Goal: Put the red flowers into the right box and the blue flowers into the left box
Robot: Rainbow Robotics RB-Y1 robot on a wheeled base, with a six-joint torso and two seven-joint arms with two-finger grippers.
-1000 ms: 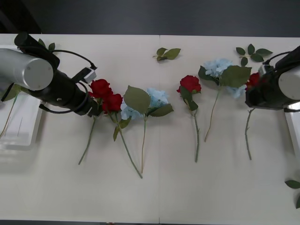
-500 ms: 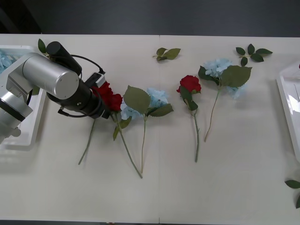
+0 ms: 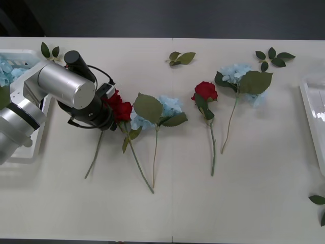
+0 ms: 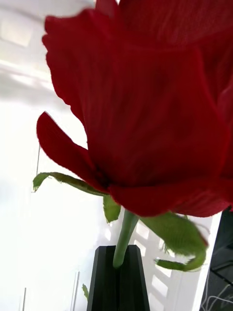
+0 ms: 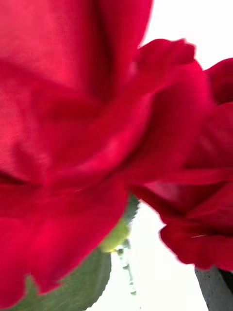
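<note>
Lying loose: 3 red flowers (image 3: 205,90), 2 blue flowers (image 3: 236,72); right gripper (image 4: 119,272) clenched on a 4th; left gripper's (image 3: 107,113) hold untellable.

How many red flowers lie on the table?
3: two roses at the left gripper, one right of centre. The right gripper holds a fourth rose; others may be hidden.

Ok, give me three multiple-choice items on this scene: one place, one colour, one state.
1. The left end effector is: A) over the right box; B) at two red flowers on the table; C) by the leaf sprigs.
2. Flowers in the left box are: A) blue; B) red; C) yellow.
3. The right end effector is: A) open, empty; B) shut on a leaf; C) shut on a red flower.
B: it sits against the pair. A: pale blue flowers lie inside. C: its fingers pinch the stem.
</note>
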